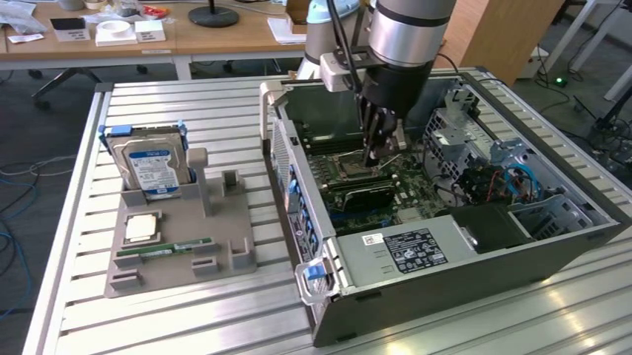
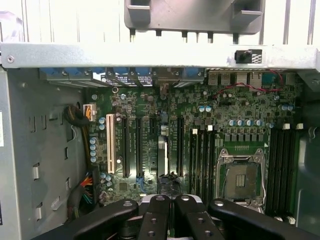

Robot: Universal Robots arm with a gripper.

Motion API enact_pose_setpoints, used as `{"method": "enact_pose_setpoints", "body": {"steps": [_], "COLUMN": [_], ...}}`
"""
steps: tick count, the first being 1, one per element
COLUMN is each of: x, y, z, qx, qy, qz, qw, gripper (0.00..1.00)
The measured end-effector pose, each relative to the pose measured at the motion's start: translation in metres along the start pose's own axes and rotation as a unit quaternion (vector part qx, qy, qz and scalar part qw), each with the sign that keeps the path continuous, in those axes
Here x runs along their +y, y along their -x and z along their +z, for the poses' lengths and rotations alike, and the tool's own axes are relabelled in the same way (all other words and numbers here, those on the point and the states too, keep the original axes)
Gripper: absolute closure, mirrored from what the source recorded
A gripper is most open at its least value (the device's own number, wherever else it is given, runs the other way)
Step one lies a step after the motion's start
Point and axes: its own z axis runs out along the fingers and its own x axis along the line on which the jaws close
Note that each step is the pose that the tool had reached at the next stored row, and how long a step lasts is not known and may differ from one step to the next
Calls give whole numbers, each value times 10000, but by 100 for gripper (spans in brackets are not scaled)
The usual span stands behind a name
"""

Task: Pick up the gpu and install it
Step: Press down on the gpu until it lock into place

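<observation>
Exterior view: the gripper, fingers closed together, hangs inside the open computer case at frame centre. The gpu lies just below, seated on the motherboard; case walls stand close.

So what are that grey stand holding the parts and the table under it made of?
The grey stand looks like matte moulded or printed plastic: an even dull grey with soft edges and no shine. The table looks like bare aluminium slats: silvery ribbed strips that catch the light.
</observation>
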Motion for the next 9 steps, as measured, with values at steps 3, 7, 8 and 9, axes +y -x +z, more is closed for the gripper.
{"method": "enact_pose_setpoints", "body": {"steps": [3, 7, 8, 9], "x": [2, 4, 5, 6], "y": [-1, -3, -3, -4], "z": [50, 117, 135, 151], "qx": [0, 0, 0, 0], "qy": [0, 0, 0, 0], "qz": [0, 0, 0, 0], "qw": [10000, 10000, 10000, 10000], "gripper": [89, 89, 89, 89]}}
